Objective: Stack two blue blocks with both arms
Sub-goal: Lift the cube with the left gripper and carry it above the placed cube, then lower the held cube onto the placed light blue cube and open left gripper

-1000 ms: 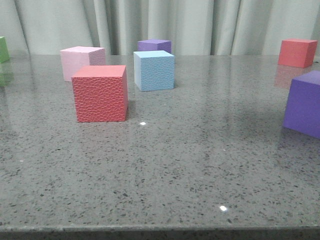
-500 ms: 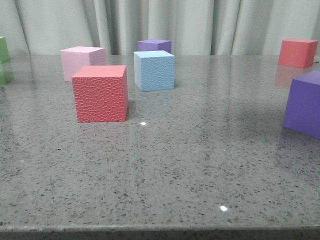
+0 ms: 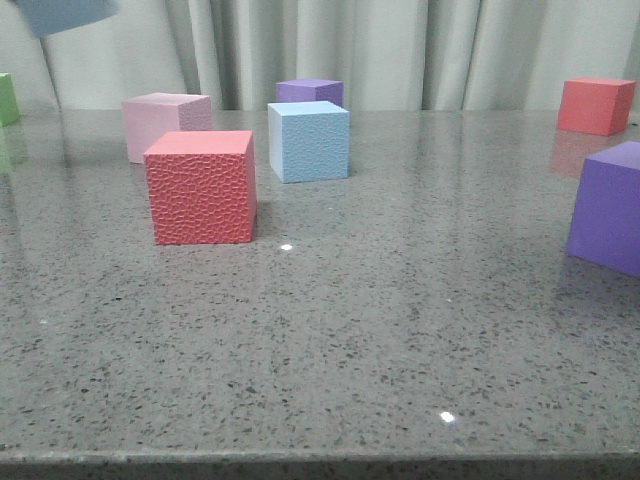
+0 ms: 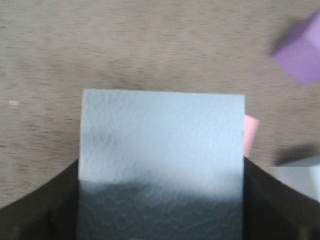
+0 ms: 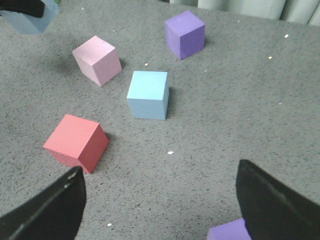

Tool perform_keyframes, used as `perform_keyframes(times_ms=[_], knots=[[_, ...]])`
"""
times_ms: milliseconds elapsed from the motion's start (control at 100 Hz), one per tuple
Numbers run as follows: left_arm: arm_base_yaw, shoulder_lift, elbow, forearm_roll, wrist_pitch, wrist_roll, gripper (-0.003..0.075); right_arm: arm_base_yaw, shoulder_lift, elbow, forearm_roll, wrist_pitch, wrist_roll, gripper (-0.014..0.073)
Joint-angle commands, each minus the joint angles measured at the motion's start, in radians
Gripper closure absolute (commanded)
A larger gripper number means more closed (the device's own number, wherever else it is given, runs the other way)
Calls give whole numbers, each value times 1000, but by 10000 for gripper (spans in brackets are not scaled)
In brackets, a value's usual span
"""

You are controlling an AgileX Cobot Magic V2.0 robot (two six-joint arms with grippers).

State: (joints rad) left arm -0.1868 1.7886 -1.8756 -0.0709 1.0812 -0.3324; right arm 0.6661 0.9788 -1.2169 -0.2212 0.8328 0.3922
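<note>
My left gripper (image 4: pixel 162 205) is shut on one pale blue block (image 4: pixel 162 145), its black fingers (image 4: pixel 55 205) on both sides of it. That held block shows high at the far left in the front view (image 3: pixel 62 12) and in the right wrist view (image 5: pixel 29 19). The other blue block (image 3: pixel 308 140) stands on the table behind the red cube, and also shows in the right wrist view (image 5: pixel 148 94). My right gripper (image 5: pixel 160 200) is open and empty above the table, nearer than that block.
A red cube (image 3: pixel 200 187) stands front left, a pink cube (image 3: pixel 165 125) behind it, and a purple cube (image 3: pixel 310 92) behind the blue block. Another purple cube (image 3: pixel 610 205) is at the right edge, a red cube (image 3: pixel 595 105) far right, and a green cube (image 3: pixel 8 98) far left.
The held blue block has come into the front view at the top left corner. The cubes on the table have not moved.
</note>
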Motion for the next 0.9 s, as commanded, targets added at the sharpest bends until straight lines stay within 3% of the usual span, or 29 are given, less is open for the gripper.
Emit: perform_keyframes(times_ms=[0,190,430,890], knots=[[-72,-57,-47,1,-27,-99,373,-2,-43,-11,-66,-61,18,-15],[-229,-57,-49,64,-58,-269,374,-2,-79,-2,-119,9,40,-15],[-346,-19,-51,110,-119,-407,374,-2,-100,-2,-144,49,40,-15],[-417,85,-61,121,-176,-460,374,-2,-109,-2,-144,139,40,-15]])
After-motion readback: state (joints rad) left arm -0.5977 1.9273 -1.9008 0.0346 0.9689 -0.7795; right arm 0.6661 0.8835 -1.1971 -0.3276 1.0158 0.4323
